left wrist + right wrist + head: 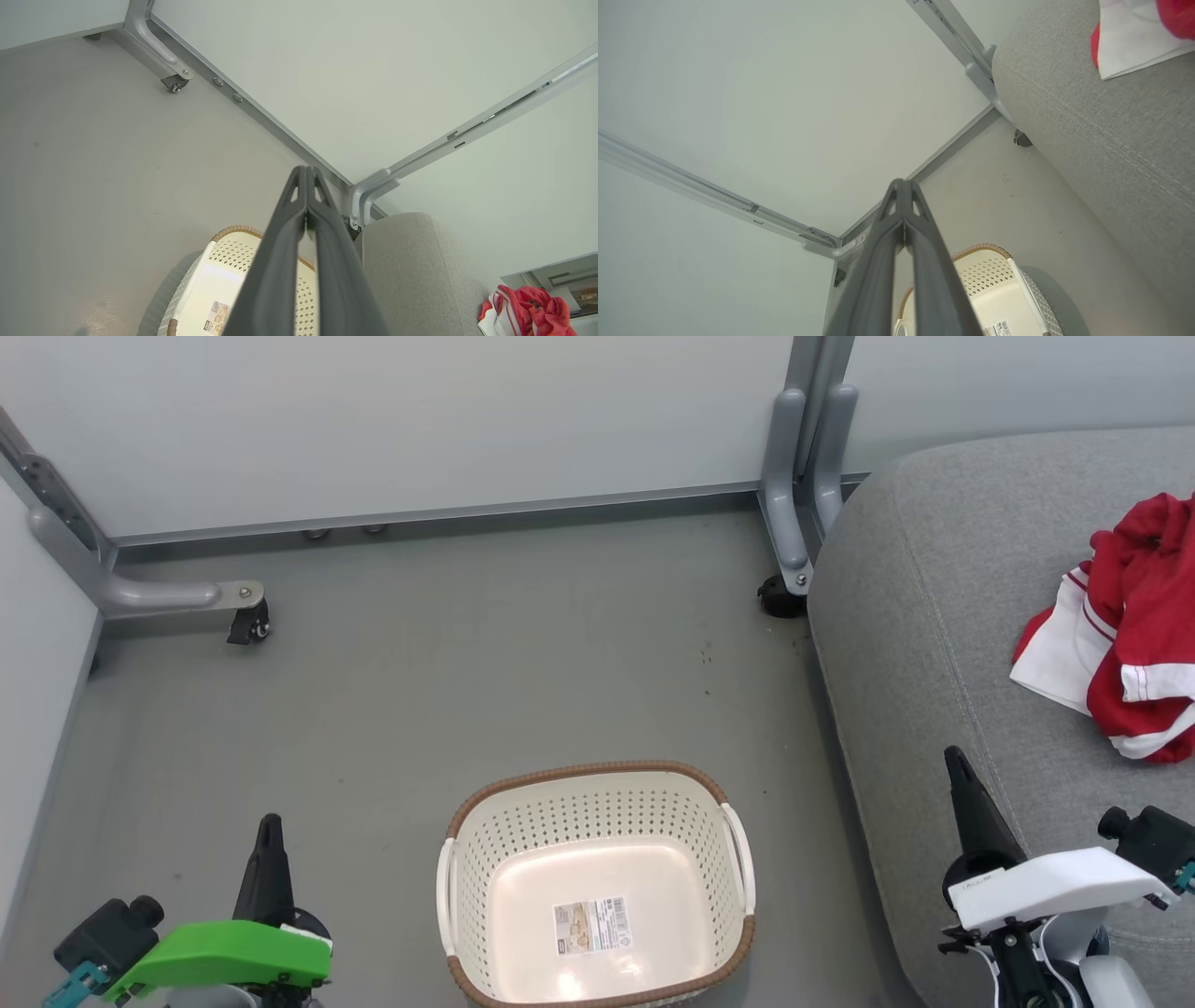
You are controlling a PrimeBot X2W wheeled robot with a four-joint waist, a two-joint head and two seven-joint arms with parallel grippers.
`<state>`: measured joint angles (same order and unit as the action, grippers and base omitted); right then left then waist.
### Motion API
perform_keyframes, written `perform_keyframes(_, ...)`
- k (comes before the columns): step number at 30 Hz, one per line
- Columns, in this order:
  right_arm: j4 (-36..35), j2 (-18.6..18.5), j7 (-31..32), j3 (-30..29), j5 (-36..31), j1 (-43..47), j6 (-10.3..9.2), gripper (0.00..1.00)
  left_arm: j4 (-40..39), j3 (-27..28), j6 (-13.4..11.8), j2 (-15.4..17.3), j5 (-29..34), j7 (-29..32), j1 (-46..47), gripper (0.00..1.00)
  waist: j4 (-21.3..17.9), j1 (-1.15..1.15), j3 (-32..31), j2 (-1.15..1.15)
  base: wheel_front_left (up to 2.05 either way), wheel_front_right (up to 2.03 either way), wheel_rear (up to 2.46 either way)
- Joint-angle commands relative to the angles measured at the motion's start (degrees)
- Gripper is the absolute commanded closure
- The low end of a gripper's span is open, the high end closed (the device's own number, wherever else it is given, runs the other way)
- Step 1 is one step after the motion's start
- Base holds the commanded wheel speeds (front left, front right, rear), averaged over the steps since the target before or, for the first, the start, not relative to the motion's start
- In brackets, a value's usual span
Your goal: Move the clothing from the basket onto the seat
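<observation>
The clothing (1134, 625) lies in a crumpled red heap with white panels and stripes on the seat (934, 616), at the right edge of the head view and well apart from the basket (586, 771); how many garments are in the heap cannot be told. Nearest the camera, the left gripper (270, 835) rises at the lower left above a green wrist cover, its two dark fingers pressed together to a single point and holding nothing. The left wrist view shows the same: the fingertips meet, with a thin slit lower down. The right gripper (962, 784) stands at the lower right above a white cover, just over the seat's near edge, and its fingers are likewise closed tip to tip with nothing between them. Between the two grippers the basket sits upright on the grey floor (467, 663) – cream perforated walls, brown woven-look rim, white handles on either side – and its pale bottom shows a label sticker (590, 926). The seat's rounded grey side stands just beside the basket on the right and runs away up the view. Farther off, a grey frame leg (794, 476) with a black caster (780, 599) stands at the seat's far corner, another caster (250, 623) is at the far left, and pale wall panels (420, 420) close the scene behind.
</observation>
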<state>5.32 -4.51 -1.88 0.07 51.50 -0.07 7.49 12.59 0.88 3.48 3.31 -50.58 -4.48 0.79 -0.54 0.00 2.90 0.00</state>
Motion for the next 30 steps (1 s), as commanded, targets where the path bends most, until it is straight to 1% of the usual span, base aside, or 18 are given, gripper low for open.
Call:
perform_keyframes(1,-0.2,-0.4,0.2,-0.3,2.1,-1.2,0.01,1.00,-0.5,0.5,0.5,0.2,-2.1,0.5,1.9,1.00,0.0,0.00,0.0,0.00,0.00,0.00,0.00)
perform_keyframes(15,1.8,-0.6,1.5,-0.9,11.6,-2.4,0.01,1.00,-0.1,1.8,1.3,0.1,-11.1,3.0,2.9,1.00,0.1,0.00,-0.5,0.00,0.00,0.00,0.00)
perform_keyframes(30,3.7,-0.6,2.8,-1.7,20.4,-3.4,0.01,1.00,0.3,2.8,2.2,0.0,-19.6,5.2,3.7,1.00,0.2,0.00,-1.0,0.00,0.00,0.00,0.00)
